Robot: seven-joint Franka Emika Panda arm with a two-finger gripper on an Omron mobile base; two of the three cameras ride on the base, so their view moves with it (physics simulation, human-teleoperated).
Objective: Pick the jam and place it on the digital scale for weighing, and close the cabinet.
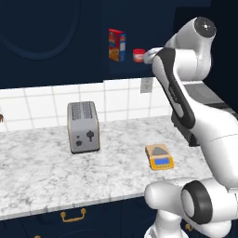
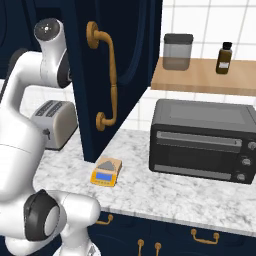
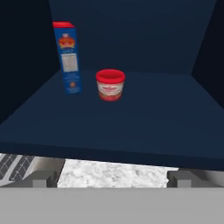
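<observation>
Silver toaster (image 1: 83, 126) upright on the marble counter (image 1: 42, 172), black toaster oven (image 2: 202, 141) further along it. Up on a wooden shelf (image 2: 200, 79): grey canister (image 2: 177, 51) plus brown bottle (image 2: 224, 58), well apart. Cereal box (image 3: 68, 57) standing on a dark shelf.

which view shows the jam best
The hand view: the jam stands unobstructed on the cabinet shelf, red lid and label facing the camera, right of the cereal box and apart from it. The left base view shows it small and distant beside the arm. In the right base view the open door stands in front of the shelf.
</observation>
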